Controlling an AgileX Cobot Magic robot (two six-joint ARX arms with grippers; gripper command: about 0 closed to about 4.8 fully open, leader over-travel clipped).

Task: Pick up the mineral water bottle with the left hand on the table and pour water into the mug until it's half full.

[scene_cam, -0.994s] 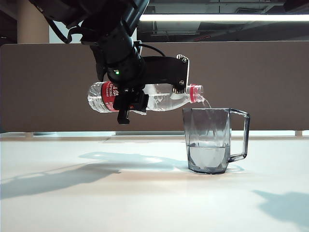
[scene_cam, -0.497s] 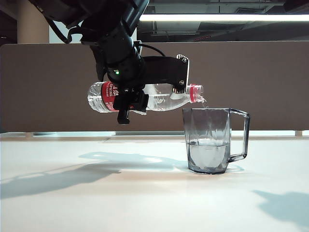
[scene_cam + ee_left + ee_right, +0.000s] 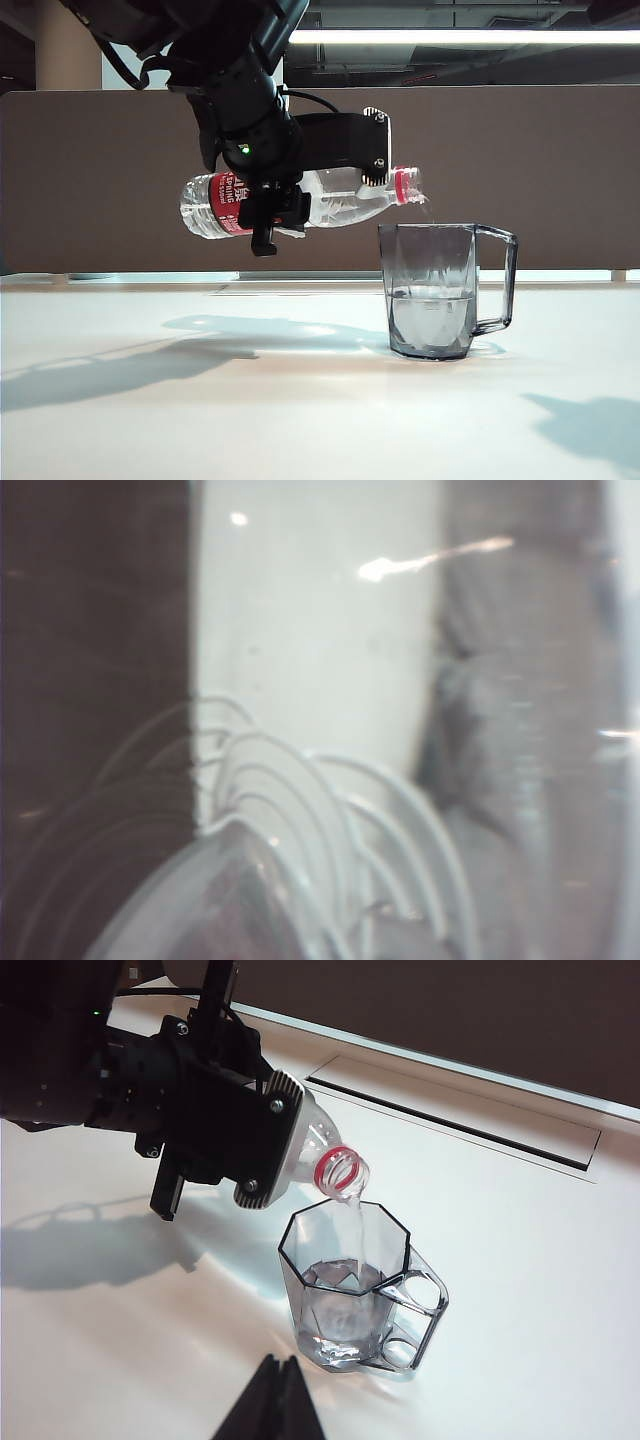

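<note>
- Exterior view: one bottle (image 3: 345, 198), one mug (image 3: 432, 290), one table (image 3: 200, 400). The left gripper (image 3: 300, 195) hangs above the table, left of the mug, its fingers pinching the bottle around the middle. The bottle lies nearly level, red-ringed mouth just above the mug's near rim, a thin trickle falling from it. The mug stands upright on the table, handle to the right, water up to roughly mid-height. A brown partition runs behind the table. The arm's body hides part of the bottle's label.
- Left wrist view: blurred; only the ribbed clear bottle (image 3: 300, 840) is recognisable, close against the lens.
- Right wrist view: one bottle (image 3: 325, 1155), one mug (image 3: 350, 1290), seen from above. The left gripper (image 3: 250, 1125) clamps the bottle; water streams into the mug. The right gripper (image 3: 270, 1400) shows as dark fingers pressed together, near the mug, touching nothing. A slot is set into the table (image 3: 520, 1260) beyond the mug.
</note>
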